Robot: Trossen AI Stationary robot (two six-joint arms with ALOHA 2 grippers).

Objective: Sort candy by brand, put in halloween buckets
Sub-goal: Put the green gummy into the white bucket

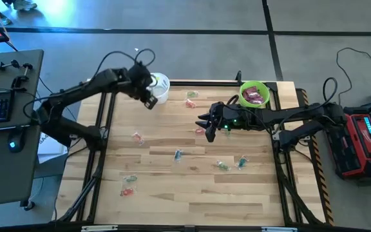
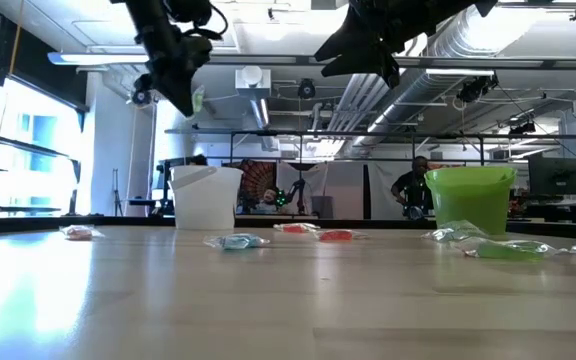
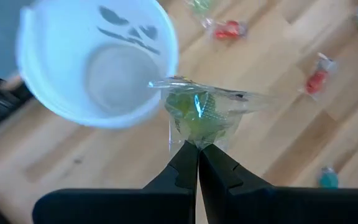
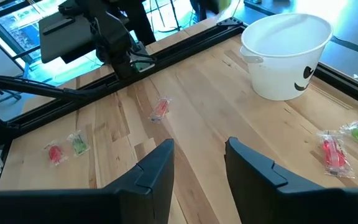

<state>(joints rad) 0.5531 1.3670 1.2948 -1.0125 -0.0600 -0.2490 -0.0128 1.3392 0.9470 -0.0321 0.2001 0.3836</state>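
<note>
Held candy: I had a green clear-wrapped piece [image 3: 194,112] pinched at its wrapper edge, hanging just over the rim of the white bucket [image 3: 95,62].
White bucket: it stood at the table's far edge on the left arm's side [image 1: 160,86]; my left wrist view showed it empty, with a dark face print on its wall.
Green bucket: it sat at the far edge on the right arm's side [image 1: 255,93], holding magenta-purple packets [image 1: 254,96]. From the low view [image 2: 470,197] I could not see its contents.
Loose candy: red, green and bluish pieces lay scattered over the wooden table [image 1: 192,187], among them a bluish one [image 1: 178,154] mid-table and a red and green pair [image 1: 129,185] near the front.
Hard to make out: from above, the held piece was lost against the left gripper [image 1: 151,95] and the bucket; only the left wrist view showed it plainly.
Left claw: fingers [image 3: 179,171] pressed together on the wrapper, raised above the table in the low view [image 2: 183,95].
Right claw: the right gripper [image 4: 197,165] hovered over the table beside the green bucket [image 1: 206,125], jaws parted a moderate gap, holding and touching nothing.
</note>
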